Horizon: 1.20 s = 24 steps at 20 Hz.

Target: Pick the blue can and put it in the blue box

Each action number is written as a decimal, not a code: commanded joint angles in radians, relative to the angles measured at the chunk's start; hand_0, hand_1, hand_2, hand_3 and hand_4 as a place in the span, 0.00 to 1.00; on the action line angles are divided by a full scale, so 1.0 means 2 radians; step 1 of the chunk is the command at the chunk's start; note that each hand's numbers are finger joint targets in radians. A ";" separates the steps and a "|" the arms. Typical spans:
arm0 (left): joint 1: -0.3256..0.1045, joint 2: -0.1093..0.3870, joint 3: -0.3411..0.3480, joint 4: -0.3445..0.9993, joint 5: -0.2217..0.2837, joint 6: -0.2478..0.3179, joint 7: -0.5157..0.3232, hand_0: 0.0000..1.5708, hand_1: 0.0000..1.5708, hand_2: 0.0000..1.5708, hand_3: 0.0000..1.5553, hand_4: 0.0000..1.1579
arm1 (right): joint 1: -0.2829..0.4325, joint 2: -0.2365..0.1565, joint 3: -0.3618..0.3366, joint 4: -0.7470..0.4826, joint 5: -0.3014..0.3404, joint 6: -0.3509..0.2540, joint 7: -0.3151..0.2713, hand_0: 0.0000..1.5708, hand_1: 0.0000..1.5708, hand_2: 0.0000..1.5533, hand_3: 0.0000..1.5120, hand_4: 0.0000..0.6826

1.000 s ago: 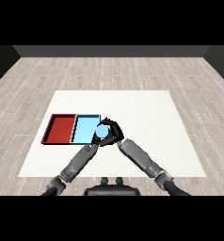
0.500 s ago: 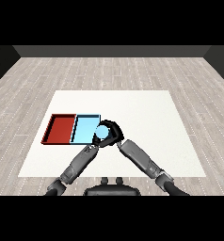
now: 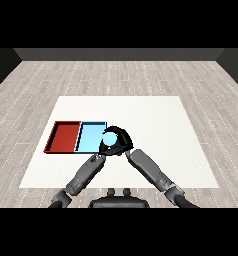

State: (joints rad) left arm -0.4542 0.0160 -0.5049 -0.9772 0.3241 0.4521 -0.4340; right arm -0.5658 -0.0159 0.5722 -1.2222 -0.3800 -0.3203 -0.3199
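Head view — blue can (image 3: 109,140) in right hand (image 3: 122,140)

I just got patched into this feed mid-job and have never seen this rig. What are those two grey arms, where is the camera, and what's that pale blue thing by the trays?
You are looking down from the robot's head across a white table. The two grey arms are its forearms, each ending in a black hand. The view is not mirrored, so the arm on the right is its right one. The right hand is curled round a blue can at the right edge of the blue tray. A red tray lies touching the blue tray on its left. The left hand sits just below the can, close against it; its fingers are hard to make out.
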 commanded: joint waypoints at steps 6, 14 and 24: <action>-0.034 -0.008 0.036 0.043 0.004 -0.024 -0.008 1.00 1.00 0.97 0.93 0.97 | 0.003 0.008 -0.016 0.001 0.007 0.007 0.010 0.00 0.00 0.00 0.00 0.00; -0.015 -0.008 0.008 0.022 -0.015 0.012 -0.002 1.00 1.00 1.00 0.97 0.98 | -0.009 0.008 -0.055 0.008 -0.022 0.035 0.015 0.00 0.00 0.00 0.00 0.00; -0.020 -0.008 0.051 0.074 -0.033 -0.013 -0.033 1.00 1.00 1.00 0.97 0.97 | 0.137 -0.027 -0.065 -0.199 0.033 0.043 0.081 0.00 0.00 0.00 0.00 0.00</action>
State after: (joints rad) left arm -0.4721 0.0035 -0.4207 -0.8947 0.2488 0.4331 -0.4522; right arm -0.3853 -0.0581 0.4339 -1.4770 -0.3362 -0.2196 -0.2065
